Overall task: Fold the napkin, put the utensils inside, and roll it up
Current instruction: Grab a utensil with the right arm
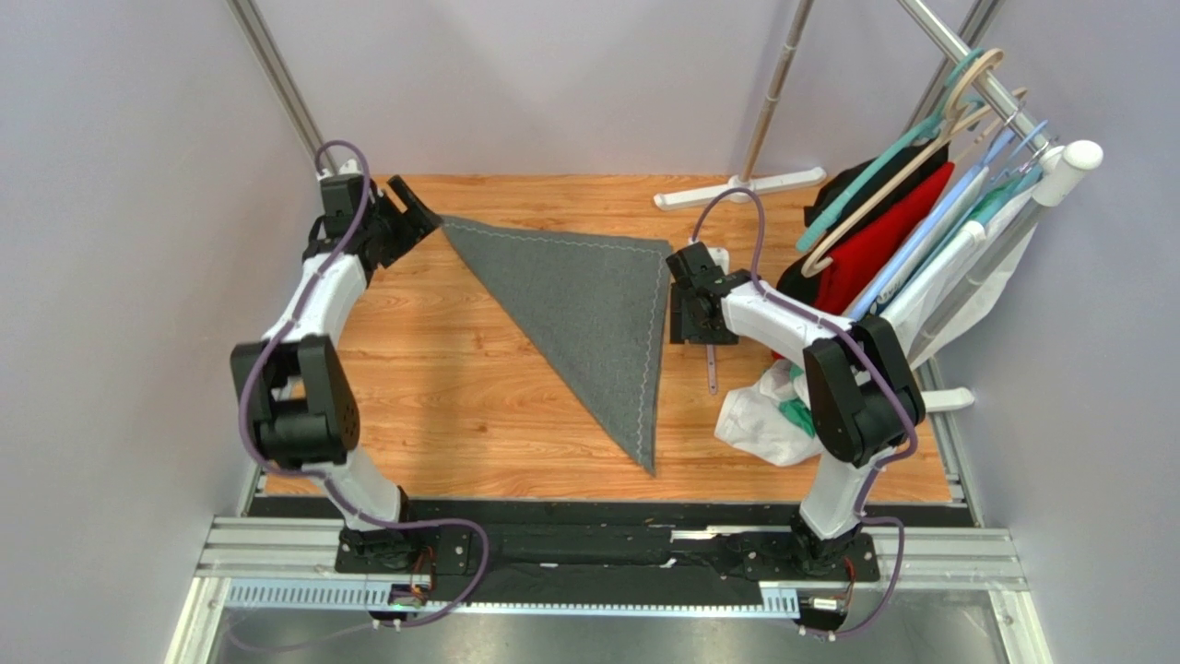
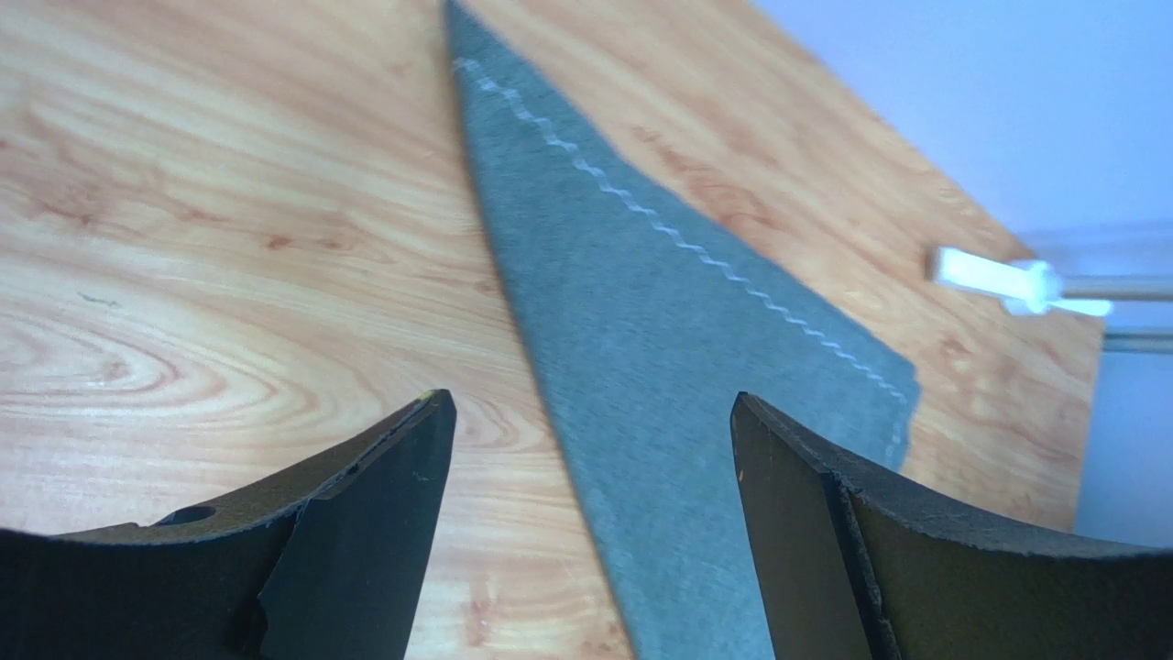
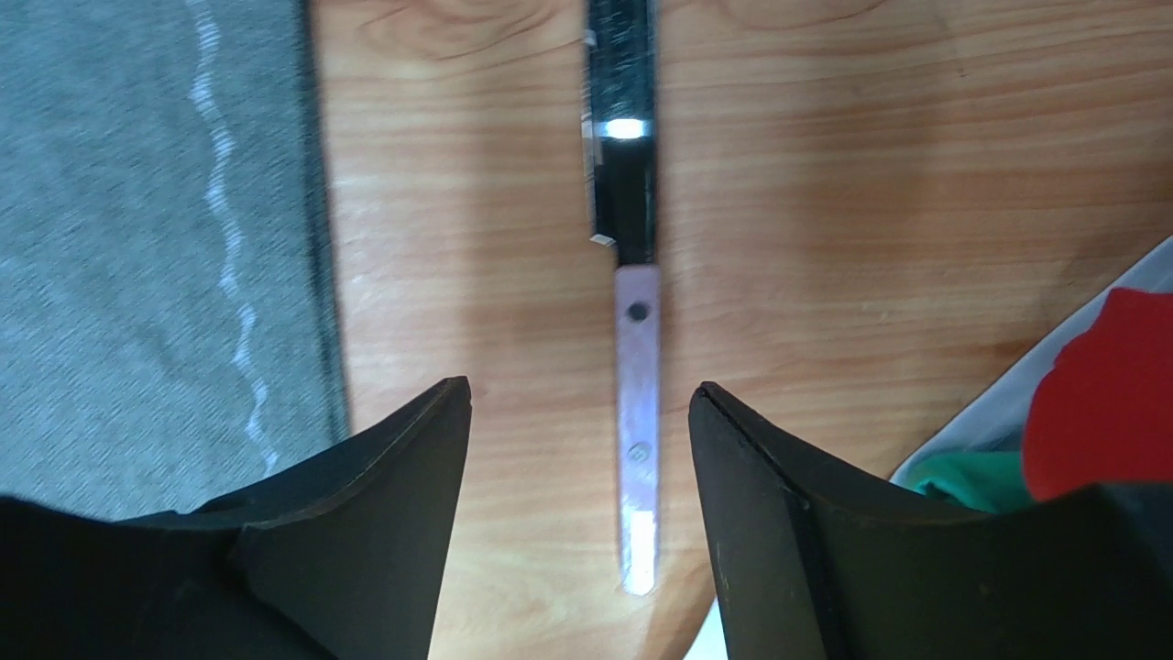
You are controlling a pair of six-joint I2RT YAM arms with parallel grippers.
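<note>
The dark grey napkin (image 1: 589, 311) lies folded into a triangle on the wooden table, its long point toward the front; it also shows in the left wrist view (image 2: 661, 371) and the right wrist view (image 3: 152, 234). A thin lilac-handled utensil (image 1: 712, 371) lies just right of the napkin; in the right wrist view (image 3: 636, 413) it has a dark shiny blade. My left gripper (image 1: 423, 219) is open and empty at the napkin's back left corner (image 2: 585, 413). My right gripper (image 1: 690, 332) is open and empty over the utensil, its jaws either side of the handle (image 3: 578, 399).
A white cloth (image 1: 765, 415) lies at the table's right edge. Red, black and white garments on hangers (image 1: 900, 228) crowd the right side by the right arm. A white stand base (image 1: 741, 187) sits at the back edge.
</note>
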